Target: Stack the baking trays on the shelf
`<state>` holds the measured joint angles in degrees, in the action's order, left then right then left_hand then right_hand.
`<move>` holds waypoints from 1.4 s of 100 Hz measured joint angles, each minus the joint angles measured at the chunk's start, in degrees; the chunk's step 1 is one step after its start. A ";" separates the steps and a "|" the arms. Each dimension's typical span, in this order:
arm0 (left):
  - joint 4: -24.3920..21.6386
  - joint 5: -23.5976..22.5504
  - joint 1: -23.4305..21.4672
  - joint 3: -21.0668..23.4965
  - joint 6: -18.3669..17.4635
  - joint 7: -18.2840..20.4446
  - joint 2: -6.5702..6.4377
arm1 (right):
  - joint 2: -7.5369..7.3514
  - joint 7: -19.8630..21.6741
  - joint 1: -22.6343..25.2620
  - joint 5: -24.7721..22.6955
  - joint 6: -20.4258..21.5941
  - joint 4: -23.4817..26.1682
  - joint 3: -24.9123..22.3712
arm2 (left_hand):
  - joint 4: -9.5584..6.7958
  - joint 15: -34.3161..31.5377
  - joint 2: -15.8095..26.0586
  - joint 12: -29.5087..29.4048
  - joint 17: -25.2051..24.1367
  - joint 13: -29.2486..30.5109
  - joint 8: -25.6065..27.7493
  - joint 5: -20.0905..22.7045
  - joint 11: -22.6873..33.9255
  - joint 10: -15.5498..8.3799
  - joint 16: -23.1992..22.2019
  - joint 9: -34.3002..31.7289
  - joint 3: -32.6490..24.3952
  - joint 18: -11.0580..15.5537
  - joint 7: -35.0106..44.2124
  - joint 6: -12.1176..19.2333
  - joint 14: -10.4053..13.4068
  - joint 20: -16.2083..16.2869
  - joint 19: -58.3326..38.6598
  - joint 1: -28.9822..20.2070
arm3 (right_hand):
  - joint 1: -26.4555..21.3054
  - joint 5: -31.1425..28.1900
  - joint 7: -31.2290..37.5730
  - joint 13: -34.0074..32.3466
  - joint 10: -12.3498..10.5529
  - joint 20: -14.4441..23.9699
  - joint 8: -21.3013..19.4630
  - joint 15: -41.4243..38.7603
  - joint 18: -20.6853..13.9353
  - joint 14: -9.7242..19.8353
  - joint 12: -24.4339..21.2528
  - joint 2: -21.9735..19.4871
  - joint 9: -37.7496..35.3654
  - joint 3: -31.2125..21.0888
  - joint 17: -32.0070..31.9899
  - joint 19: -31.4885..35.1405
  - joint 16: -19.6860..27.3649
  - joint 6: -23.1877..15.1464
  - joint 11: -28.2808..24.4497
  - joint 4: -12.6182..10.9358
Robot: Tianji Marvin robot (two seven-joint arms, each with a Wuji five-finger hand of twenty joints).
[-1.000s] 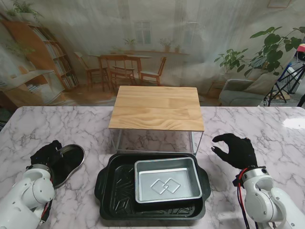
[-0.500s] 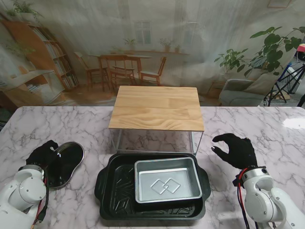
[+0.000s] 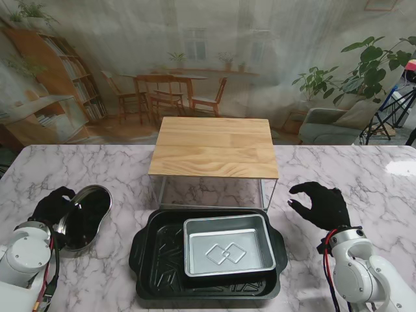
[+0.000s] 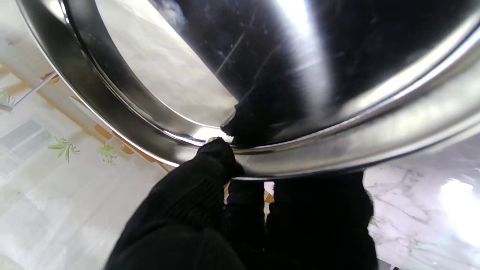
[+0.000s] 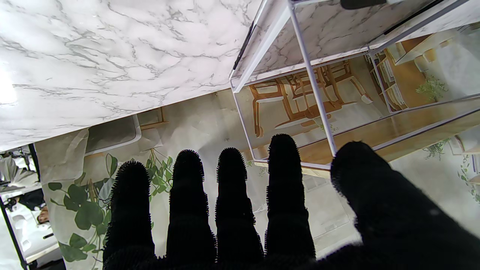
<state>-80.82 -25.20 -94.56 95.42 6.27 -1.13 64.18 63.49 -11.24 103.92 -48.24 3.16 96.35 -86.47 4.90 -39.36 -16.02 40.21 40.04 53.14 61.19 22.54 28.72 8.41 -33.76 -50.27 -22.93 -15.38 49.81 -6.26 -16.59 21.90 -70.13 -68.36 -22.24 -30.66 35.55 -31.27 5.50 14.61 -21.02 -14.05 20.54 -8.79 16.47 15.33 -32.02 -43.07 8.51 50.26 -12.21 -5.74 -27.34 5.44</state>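
Note:
A kidney-shaped shiny steel tray (image 3: 83,216) is tilted up off the table at the left, pinched at its rim by my left hand (image 3: 51,205). The left wrist view shows the tray's rim (image 4: 322,150) with my black thumb (image 4: 213,157) on it. A large black baking tray (image 3: 156,260) lies in front of the shelf, with a smaller silver rectangular tray (image 3: 227,246) inside it. The shelf (image 3: 214,146) has a wooden top on white wire legs (image 5: 311,86). My right hand (image 3: 322,203) hovers open to the right of the shelf, fingers (image 5: 228,195) spread.
The marble table (image 3: 364,175) extends on both sides. A printed backdrop of a room stands behind the shelf. The space under the shelf top holds nothing that I can see.
My left hand has lifted and tilted the kidney-shaped steel tray up from lying flat. The right hand has stayed still.

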 measured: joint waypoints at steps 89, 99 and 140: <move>-21.49 2.93 -16.04 10.14 0.07 19.03 -2.49 | 0.09 -0.46 -0.06 0.29 0.13 -0.02 -0.24 | 0.01 -0.03 -0.62 0.02 0.00 0.02 -0.64 1.11 -0.10 1.27 -0.05 -0.63 -0.85 -1.16 -1.13 -1.15 -1.03 -0.01 -0.73 0.01 | 0.00 0.14 -0.02 0.00 0.05 0.00 0.00 0.00 0.00 -0.02 0.00 0.00 0.00 0.11 0.00 0.00 0.00 0.02 -0.04 0.00; -23.05 3.29 -16.63 10.12 -0.33 20.95 -2.85 | 0.10 -0.46 -0.05 0.29 0.11 0.00 -0.27 | 0.01 -0.03 -0.62 0.02 0.00 0.02 -0.65 1.21 -0.10 1.28 -0.06 -0.63 -0.85 -1.19 -1.38 -1.15 -1.05 -0.01 -0.75 0.01 | 0.00 0.14 -0.02 0.00 0.06 0.00 0.00 0.00 0.00 -0.02 0.00 0.00 0.00 0.11 0.00 0.00 0.00 0.02 -0.04 0.00; -27.53 3.89 -18.23 9.03 -1.42 25.91 -4.24 | 0.25 -1.22 0.46 0.49 0.34 0.11 -0.97 | 0.01 -0.03 -0.63 0.02 0.00 0.02 -0.67 1.24 -0.10 1.29 -0.05 -0.63 -0.86 -1.20 -1.46 -1.18 -1.06 -0.01 -0.76 0.01 | 0.00 0.14 -0.02 0.00 0.08 0.00 0.00 0.00 0.00 -0.04 0.00 0.00 0.00 0.12 0.00 -0.01 0.00 0.02 -0.05 0.00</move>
<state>-108.34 -21.30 -112.79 104.45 4.85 24.79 59.94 63.74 -12.45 104.38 -47.75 3.50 96.47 -87.44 4.91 -39.39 -16.65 40.23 40.04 53.16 60.52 23.79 28.62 9.71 -33.81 -50.90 -23.79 -16.58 48.35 -7.44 -17.65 21.89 -70.89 -68.35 -22.24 -30.52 35.53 -31.27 5.58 14.61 -21.02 -14.05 20.54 -8.82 16.47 15.33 -32.02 -42.96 8.51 50.26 -12.21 -5.71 -27.39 5.44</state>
